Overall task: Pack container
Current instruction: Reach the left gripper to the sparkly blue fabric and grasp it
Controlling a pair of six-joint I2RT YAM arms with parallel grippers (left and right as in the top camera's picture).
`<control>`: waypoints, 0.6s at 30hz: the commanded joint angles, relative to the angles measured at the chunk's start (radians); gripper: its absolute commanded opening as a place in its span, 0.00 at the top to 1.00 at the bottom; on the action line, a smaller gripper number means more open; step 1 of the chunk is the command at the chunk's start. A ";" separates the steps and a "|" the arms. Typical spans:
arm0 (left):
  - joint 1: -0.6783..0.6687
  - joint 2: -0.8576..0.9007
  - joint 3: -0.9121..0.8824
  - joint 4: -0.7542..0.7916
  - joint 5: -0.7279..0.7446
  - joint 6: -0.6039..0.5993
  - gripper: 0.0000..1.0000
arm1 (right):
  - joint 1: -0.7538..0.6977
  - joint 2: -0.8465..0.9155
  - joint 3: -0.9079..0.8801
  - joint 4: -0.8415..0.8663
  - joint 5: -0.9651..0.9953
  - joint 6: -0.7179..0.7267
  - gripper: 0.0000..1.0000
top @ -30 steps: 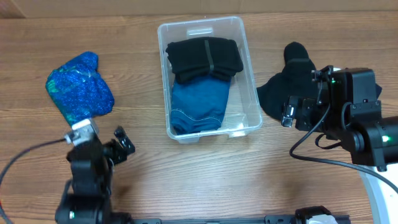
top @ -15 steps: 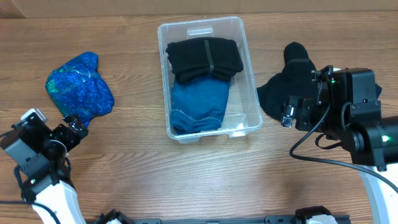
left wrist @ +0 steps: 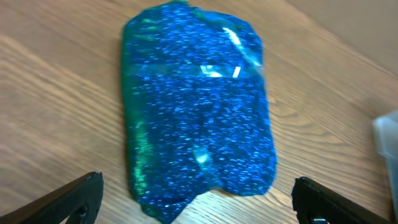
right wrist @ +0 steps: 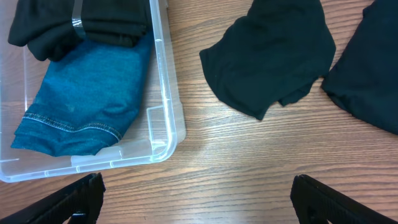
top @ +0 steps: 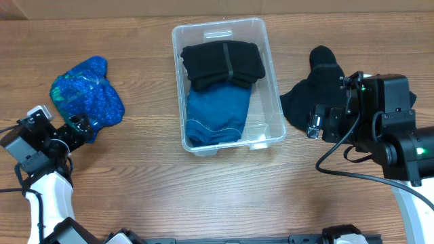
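Table (top: 224,183): left jaws now nearer glittery blue cloth (top: 88,95)

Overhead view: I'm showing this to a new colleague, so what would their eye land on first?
The glittery blue bundle at the left stands out most. Next comes the clear container in the middle, holding a folded black garment and a blue denim piece. A loose black cloth lies just to its right.

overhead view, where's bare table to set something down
Bare wood: between the sparkly blue bundle and the clear plastic bin, and along the front below the bin. Crowded: the bin's inside and the black cloth to its right.
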 commanded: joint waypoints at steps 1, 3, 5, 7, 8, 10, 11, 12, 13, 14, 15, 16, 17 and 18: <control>0.007 0.048 0.021 0.008 -0.163 -0.103 0.00 | -0.003 -0.003 0.001 0.002 -0.002 -0.011 0.00; 0.007 0.083 0.021 0.037 -0.170 -0.107 0.00 | -0.003 -0.003 0.001 0.002 -0.002 -0.011 0.00; 0.012 0.148 0.023 0.078 -0.168 -0.134 0.00 | -0.003 -0.003 0.001 0.002 -0.002 -0.011 0.00; 0.021 0.214 0.041 0.111 -0.111 -0.141 0.00 | -0.003 -0.003 0.001 0.002 -0.002 -0.011 0.00; 0.021 0.242 0.058 0.119 -0.097 -0.140 0.00 | -0.003 -0.003 0.001 0.002 -0.002 -0.011 0.00; 0.021 0.315 0.117 0.120 -0.081 -0.126 0.00 | -0.003 -0.002 0.001 0.003 -0.002 -0.011 0.00; 0.021 0.346 0.140 0.121 -0.035 -0.097 0.00 | -0.003 -0.002 0.001 0.002 -0.002 -0.011 0.00; 0.021 0.370 0.160 0.121 0.000 -0.087 0.00 | -0.003 -0.002 0.001 0.002 -0.002 -0.011 0.00; 0.021 0.398 0.183 0.121 0.039 -0.078 0.00 | -0.003 -0.002 0.001 0.002 -0.002 -0.011 0.00; 0.018 0.417 0.200 0.121 0.056 -0.078 0.00 | -0.003 -0.003 0.001 0.002 -0.002 -0.011 0.00; 0.017 0.435 0.217 0.121 0.068 -0.071 0.00 | -0.003 -0.002 0.001 0.002 -0.002 -0.011 0.00; 0.017 0.455 0.237 0.121 0.090 -0.055 0.00 | -0.003 -0.002 0.001 0.002 -0.002 -0.011 0.00; 0.017 0.474 0.255 0.121 0.102 -0.053 0.00 | -0.003 -0.002 0.001 0.002 -0.002 -0.011 0.00; 0.017 0.492 0.266 0.121 0.115 -0.053 0.00 | -0.003 -0.002 0.001 0.002 -0.002 -0.011 0.00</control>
